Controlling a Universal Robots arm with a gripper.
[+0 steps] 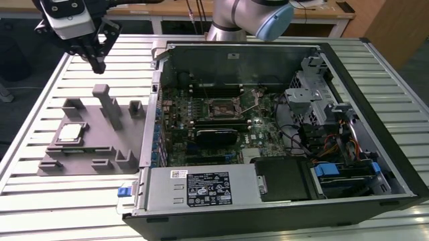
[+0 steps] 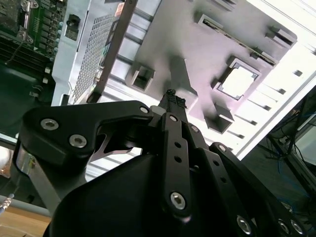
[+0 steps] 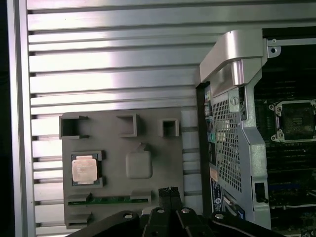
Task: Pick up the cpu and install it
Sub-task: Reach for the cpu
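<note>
The cpu (image 1: pixel 70 133) lies flat, silver plate up, in a square pocket of the grey fixture (image 1: pixel 74 168). It is square, so it has no long axis. In the exterior view the gripper (image 1: pixel 98 65), fingers clenched on nothing, hangs at the cpu's 12 o'clock. A tall post (image 1: pixel 102 100) stands at 2 o'clock. The case wall (image 1: pixel 158 75) stands between the cpu and the motherboard socket (image 1: pixel 219 108) at 3 o'clock.

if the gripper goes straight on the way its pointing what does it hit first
The gripper would most likely meet the grey holder block, at or beside its tall post, not the cpu, which lies off to one side. Depth is unclear, so the spot is unsure.
</note>
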